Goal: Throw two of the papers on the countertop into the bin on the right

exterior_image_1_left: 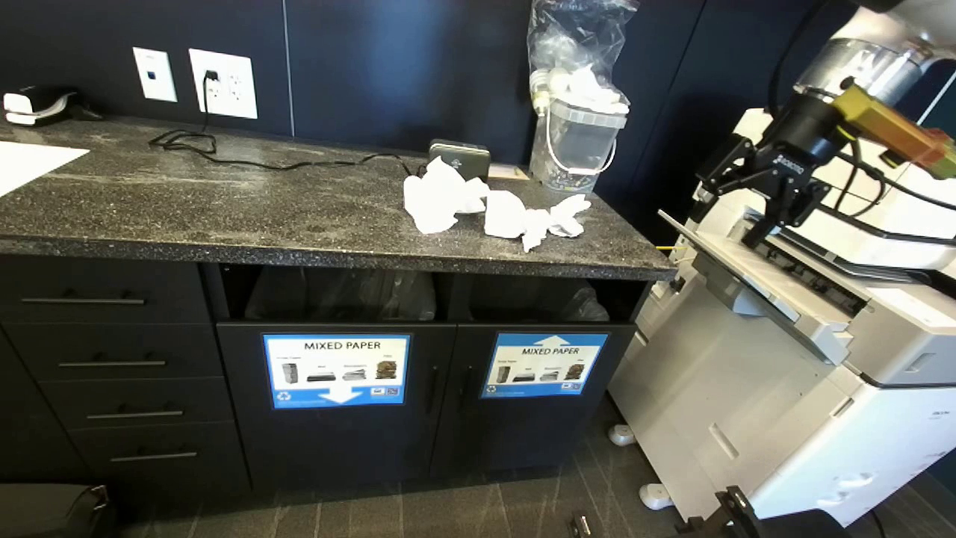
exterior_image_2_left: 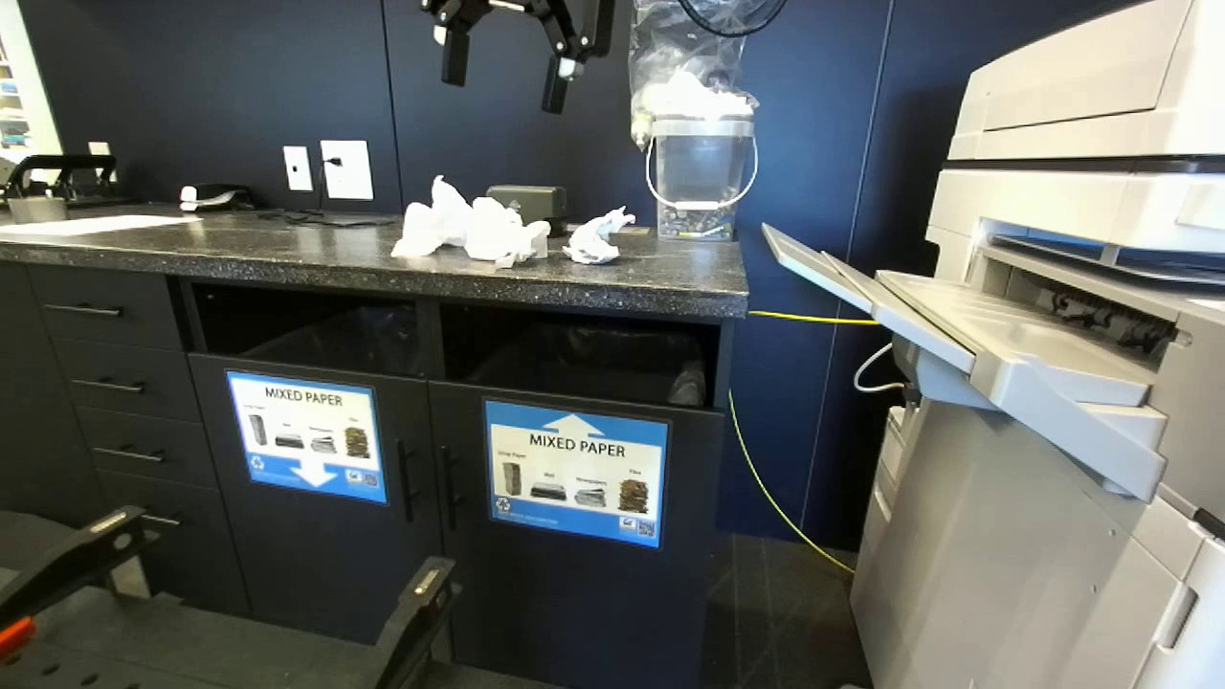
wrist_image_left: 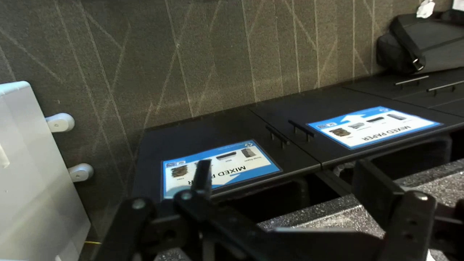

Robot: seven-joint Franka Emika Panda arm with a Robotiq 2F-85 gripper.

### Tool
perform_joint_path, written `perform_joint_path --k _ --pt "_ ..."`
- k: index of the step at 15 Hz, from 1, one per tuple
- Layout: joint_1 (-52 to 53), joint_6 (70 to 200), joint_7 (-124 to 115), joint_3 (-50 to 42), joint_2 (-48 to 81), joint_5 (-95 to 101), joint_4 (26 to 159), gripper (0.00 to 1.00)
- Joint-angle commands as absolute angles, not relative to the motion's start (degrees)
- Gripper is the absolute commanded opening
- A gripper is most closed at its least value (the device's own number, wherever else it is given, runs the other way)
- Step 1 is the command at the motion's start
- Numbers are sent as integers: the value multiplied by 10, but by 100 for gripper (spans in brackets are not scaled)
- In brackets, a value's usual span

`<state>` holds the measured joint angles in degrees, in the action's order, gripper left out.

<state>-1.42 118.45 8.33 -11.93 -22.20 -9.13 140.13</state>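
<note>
Crumpled white papers lie bunched on the dark speckled countertop near its right end. More wads, a middle paper and a right paper, sit beside it. In an exterior view, a left paper stands in a cluster and another paper lies apart. The bin on the right has an open slot under the countertop and a blue-and-white "MIXED PAPER" sign; it also shows in the wrist view. My gripper is open and empty, high above the countertop; its fingers are wide apart.
A clear bucket with a plastic bag stands at the countertop's back right. A small dark box sits behind the papers. A white printer with a protruding tray stands right of the cabinet. A similar left compartment adjoins the bin.
</note>
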Motion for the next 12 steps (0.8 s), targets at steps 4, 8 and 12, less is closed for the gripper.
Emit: perform_joint_path --k 4,8,12 --pt "-15 1150 -12 -82 11 -171 1165 100" --pt "-22 1150 -146 -66 121 -204 1039 100" --pt "-17 1170 -292 -67 224 -185 911 100"
